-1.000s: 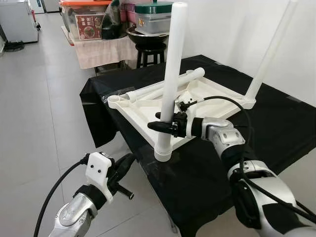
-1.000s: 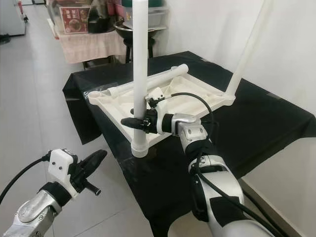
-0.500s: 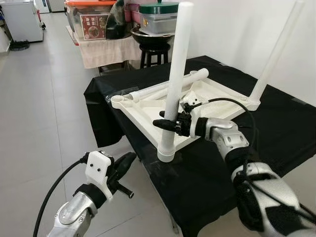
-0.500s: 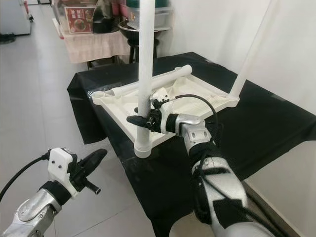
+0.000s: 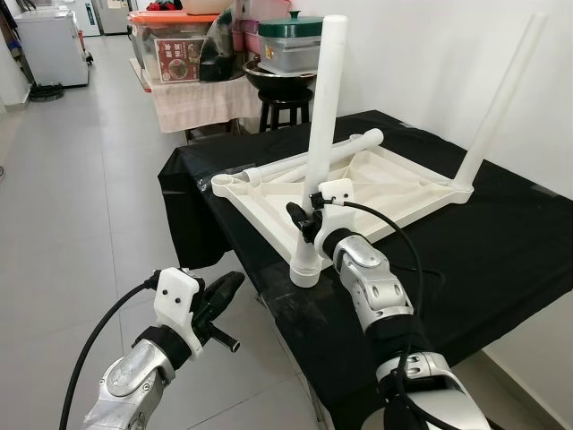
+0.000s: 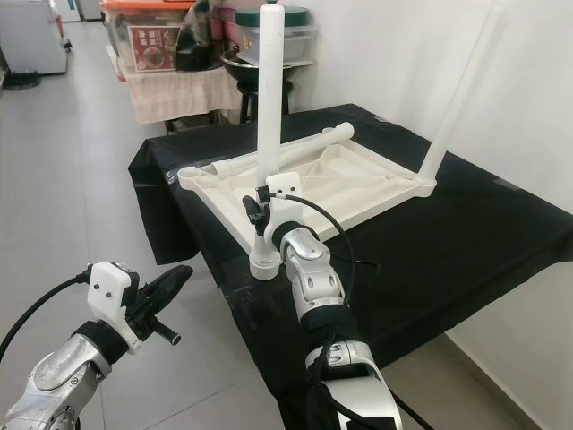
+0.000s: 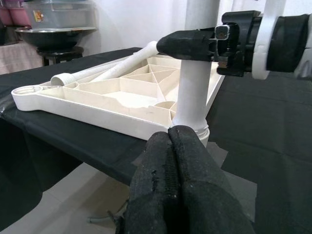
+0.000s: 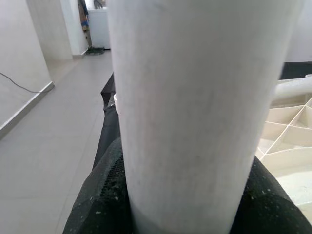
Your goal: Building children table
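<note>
A white tabletop [image 5: 269, 199] lies upside down on a black-covered table [image 5: 501, 242]. At its near corner a white leg [image 5: 320, 116] stands upright in its socket [image 5: 305, 269]. My right gripper [image 5: 300, 219] is shut on this leg low down; the right wrist view has the leg [image 8: 195, 97] between the black fingers [image 8: 97, 204]. A second leg [image 5: 501, 98] stands at the far right corner. A third leg [image 5: 304, 161] lies loose across the tabletop's back. My left gripper [image 5: 219, 288] hangs shut over the floor, left of the table, holding nothing.
Behind the table stand a black stool [image 5: 285, 100] with a dark bowl, and a cloth-draped stand [image 5: 192, 94] with storage boxes. A white wall [image 5: 430, 54] runs along the right. Grey tiled floor [image 5: 81, 197] stretches to the left, with a white appliance [image 5: 52, 45] far back.
The whole view has shifted. My right forearm now reaches the leg from the near side instead of from the right, with the gripper still shut on it. The left gripper has barely moved.
</note>
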### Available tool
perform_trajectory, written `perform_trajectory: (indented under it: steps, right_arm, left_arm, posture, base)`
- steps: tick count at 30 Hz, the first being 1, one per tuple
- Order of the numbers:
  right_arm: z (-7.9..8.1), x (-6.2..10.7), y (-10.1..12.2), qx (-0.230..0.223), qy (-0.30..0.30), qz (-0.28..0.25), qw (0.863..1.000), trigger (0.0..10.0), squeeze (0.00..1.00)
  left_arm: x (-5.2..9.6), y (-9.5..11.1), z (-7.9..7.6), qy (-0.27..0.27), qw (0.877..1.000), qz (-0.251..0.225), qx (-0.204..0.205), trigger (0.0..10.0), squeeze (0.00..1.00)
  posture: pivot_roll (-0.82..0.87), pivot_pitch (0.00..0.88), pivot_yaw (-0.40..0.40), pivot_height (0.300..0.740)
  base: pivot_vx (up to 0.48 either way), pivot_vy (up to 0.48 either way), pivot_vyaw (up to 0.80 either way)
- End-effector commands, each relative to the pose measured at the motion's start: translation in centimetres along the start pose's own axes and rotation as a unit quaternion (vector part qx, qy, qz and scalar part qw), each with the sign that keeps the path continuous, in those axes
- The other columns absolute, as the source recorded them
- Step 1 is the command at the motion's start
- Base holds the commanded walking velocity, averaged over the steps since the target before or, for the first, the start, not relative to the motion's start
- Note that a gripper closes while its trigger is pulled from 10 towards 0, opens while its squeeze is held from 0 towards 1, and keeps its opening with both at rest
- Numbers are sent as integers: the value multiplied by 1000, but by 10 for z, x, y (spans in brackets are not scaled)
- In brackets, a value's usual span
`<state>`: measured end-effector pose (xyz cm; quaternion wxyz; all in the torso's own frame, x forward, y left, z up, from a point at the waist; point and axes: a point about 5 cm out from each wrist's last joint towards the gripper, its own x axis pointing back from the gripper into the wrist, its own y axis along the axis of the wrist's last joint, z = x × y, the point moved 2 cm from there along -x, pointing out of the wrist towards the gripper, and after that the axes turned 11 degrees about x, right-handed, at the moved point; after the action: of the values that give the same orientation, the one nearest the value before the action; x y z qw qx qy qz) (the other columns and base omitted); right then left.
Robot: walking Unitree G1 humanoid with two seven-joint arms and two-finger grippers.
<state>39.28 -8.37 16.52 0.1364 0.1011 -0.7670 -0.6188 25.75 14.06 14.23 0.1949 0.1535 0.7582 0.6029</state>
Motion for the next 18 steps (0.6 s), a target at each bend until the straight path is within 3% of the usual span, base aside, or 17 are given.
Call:
perform_trajectory:
  steps: [1, 2, 3, 6, 8, 9, 12, 13, 15, 18]
  right_arm:
    - [-6, 7, -30, 5, -18, 72, 997, 4784, 0]
    - [-6, 7, -30, 5, -18, 72, 997, 4784, 0]
    - [3, 8, -17, -1, 59, 43, 997, 10000, 1000]
    - [9, 8, 2, -5, 165, -12, 986, 10000, 1000]
    - [9, 8, 2, -5, 165, -12, 986, 10000, 1000]
    - [8, 14, 23, 39, 243, -71, 967, 10000, 1000]
    - [8, 14, 23, 39, 243, -71, 967, 10000, 1000]
    - [3, 14, 27, 64, 281, -82, 954, 10000, 0]
    - [-7, 10, 27, 100, 325, -74, 937, 10000, 0]
    - [-12, 5, 27, 103, 330, -59, 936, 10000, 0]
  left_arm:
    - [1, -1, 0, 5, 1000, -2, 1, 10000, 0]
    - [1, -1, 0, 5, 1000, -2, 1, 10000, 0]
    - [1, -1, 0, 4, 1000, -1, 1, 10000, 0]
    - [1, -1, -1, -1, 1000, 1, 3, 10000, 0]
    - [1, -1, -1, -1, 1000, 1, 3, 10000, 0]
    - [1, -1, -2, -3, 1000, 1, 4, 10000, 0]
    - [1, -1, -2, -3, 1000, 1, 4, 10000, 0]
    - [1, -1, -3, -4, 1000, 1, 5, 10000, 0]
    - [2, -1, -5, -5, 1000, -1, 6, 10000, 0]
    - [3, -1, -7, -5, 1000, -3, 7, 10000, 0]
  posture:
    - [22, 0, -44, 740]
    - [22, 0, -44, 740]
    - [22, 0, -39, 740]
    - [24, 0, -35, 740]
    - [24, 0, -35, 740]
    - [25, 0, -34, 740]
    - [25, 0, -34, 740]
    - [32, 0, -40, 740]
    - [39, 0, -46, 740]
    - [47, 0, -50, 740]
  base:
    - [0, 0, 0]
    - [0, 0, 0]
    - [0, 0, 0]
    - [0, 0, 0]
    - [0, 0, 0]
    - [0, 0, 0]
    - [0, 0, 0]
    - [0, 0, 0]
    - [0, 0, 0]
    - [0, 0, 0]
